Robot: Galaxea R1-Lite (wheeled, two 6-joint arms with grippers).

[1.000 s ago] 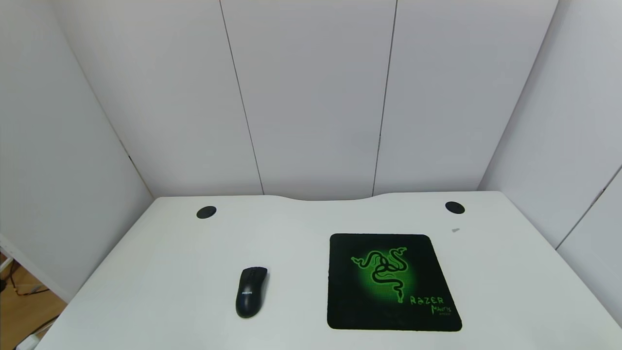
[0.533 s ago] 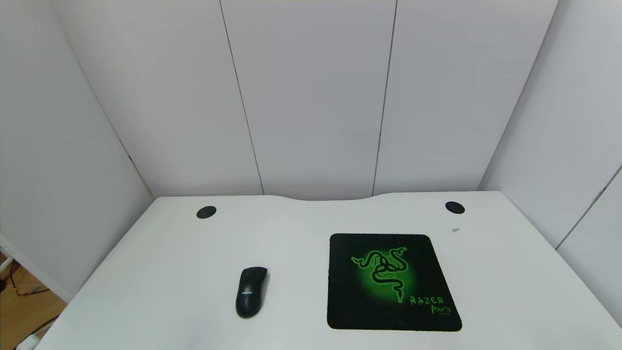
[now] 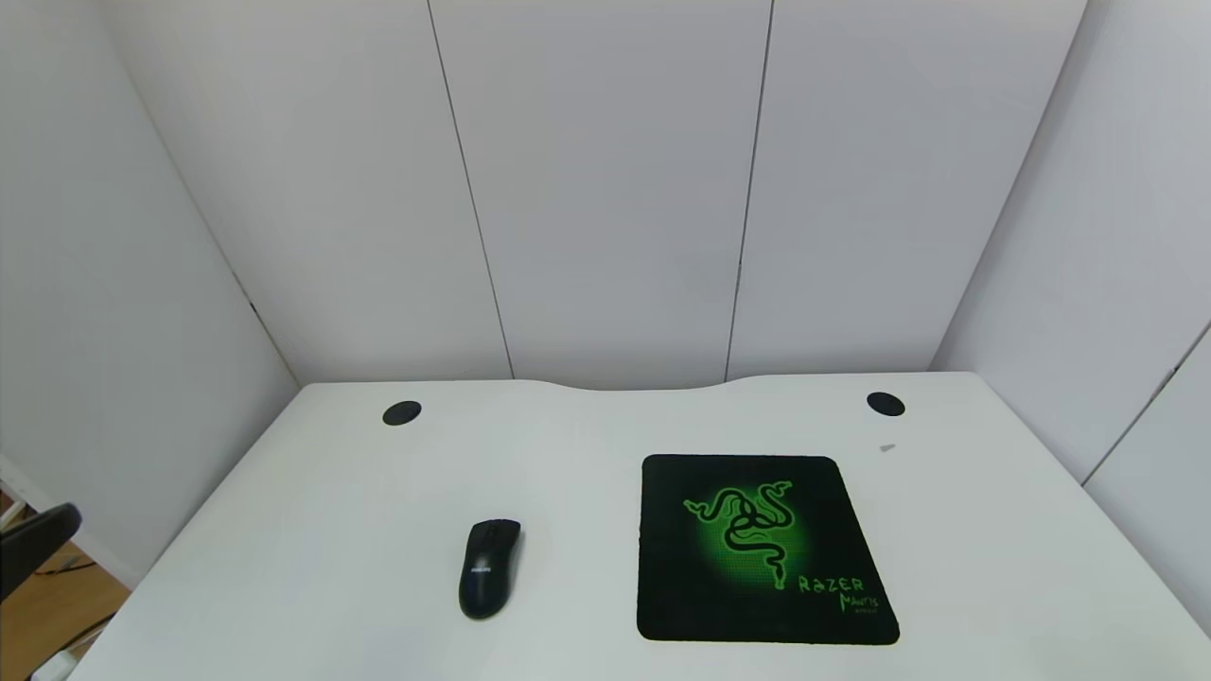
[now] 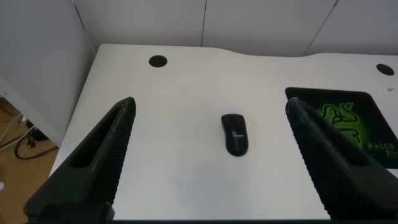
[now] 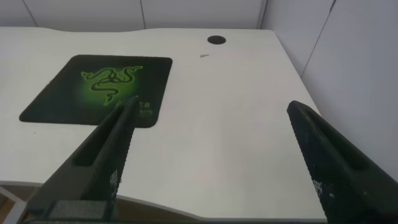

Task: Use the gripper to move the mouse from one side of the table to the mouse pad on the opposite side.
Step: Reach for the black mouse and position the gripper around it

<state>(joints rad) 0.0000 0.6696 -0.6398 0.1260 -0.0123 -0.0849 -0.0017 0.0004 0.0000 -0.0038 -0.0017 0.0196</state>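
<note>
hovering left pincer (image 4: 208, 155) gapes wide, mouse (image 4: 235, 134) apart.

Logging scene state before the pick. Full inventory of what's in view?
mouse: 1, glossy black, on the table's left half, apart from the pad.
mouse pad: 1, black with green snake logo, on the right half, nothing on it.
table: 1, white, spans the scene.
cable holes: 2, black, round, near the far corners, left and right.
wall panels: white, behind and beside the table.
left gripper: 1, black, open, off the table's left edge, facing the mouse.
right gripper: 1, black, open, over the table's near right edge.
</note>
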